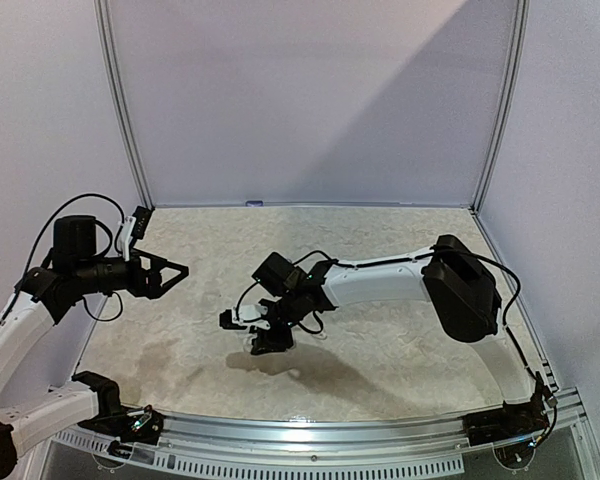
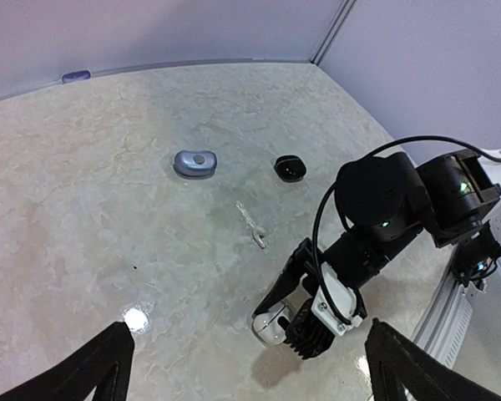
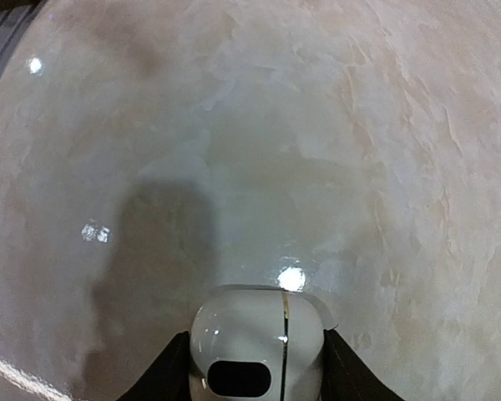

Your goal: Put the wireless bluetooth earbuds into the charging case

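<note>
White case (image 3: 255, 342) pinched in right fingers (image 3: 169, 374), left fingers (image 2: 100, 361) spread idle, white earbud (image 2: 252, 225) loose on bench (image 2: 108, 234), none seated yet.

Marbled beige tabletop (image 1: 230, 235) (glossy, bright glints); pale lilac walls (image 1: 310, 90); small blue tab (image 2: 75, 76) at far wall foot.

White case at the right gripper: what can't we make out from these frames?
- white case: lower part cut off by the right wrist view's bottom edge; firm grip or mere flanking unclear.
- Top view: the right gripper mostly hides it.
- white earbud: too small in the left wrist view for detail.
- grey case, black case: contents not visible.
</note>
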Motion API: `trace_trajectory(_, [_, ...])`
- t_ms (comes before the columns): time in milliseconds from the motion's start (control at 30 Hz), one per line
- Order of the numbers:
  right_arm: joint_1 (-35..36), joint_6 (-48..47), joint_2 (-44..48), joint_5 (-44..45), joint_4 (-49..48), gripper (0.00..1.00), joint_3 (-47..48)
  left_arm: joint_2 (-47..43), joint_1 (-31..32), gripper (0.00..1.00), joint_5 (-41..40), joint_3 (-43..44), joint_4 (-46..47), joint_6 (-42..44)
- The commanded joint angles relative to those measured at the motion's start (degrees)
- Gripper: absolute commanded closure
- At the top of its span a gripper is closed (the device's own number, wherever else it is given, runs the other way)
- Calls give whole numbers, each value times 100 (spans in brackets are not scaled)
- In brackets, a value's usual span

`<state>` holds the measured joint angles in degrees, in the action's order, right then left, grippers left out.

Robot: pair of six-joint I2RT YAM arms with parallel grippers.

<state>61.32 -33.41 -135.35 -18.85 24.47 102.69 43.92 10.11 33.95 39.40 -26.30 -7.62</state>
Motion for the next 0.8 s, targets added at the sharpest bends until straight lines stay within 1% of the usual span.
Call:
trace_trajectory(0, [-52, -38, -154, 179, 316, 60, -1, 87, -14, 2, -102, -24, 77, -120])
trace_trajectory(100, [-57, 54, 159, 364, 66, 65, -112, 123, -16, 6, -5, 44, 104, -146])
trace_trajectory(167, [-56, 75, 507, 571, -329, 70, -353, 123, -10, 8, 169, 59, 181, -127])
trace_trajectory(200, [-55, 104, 687, 717, -602, 71, -528, 117, -11, 8, 260, 59, 220, -121])
trace_trajectory(333, [-46, 209, 1940, 1376, -1966, 72, -1303, 83, 43, 11, 818, 72, 416, -49])
trace_trajectory(433, [17, 21, 2657, 1955, -2871, 73, -1703, 79, 253, 11, 1114, 152, 597, 45])
trace_trajectory(567, [135, -559, 3079, 2650, -3267, 74, -1797, 271, 744, 8, 1145, 472, 668, 150])
trace_trajectory(667, [273, -1043, 3212, 2849, -3393, 75, -1773, 494, 1105, 6, 966, 791, 686, 167])
trace_trajectory(767, [394, -1451, 3249, 2940, -3388, 75, -1679, 705, 1354, 6, 836, 1073, 885, -41])
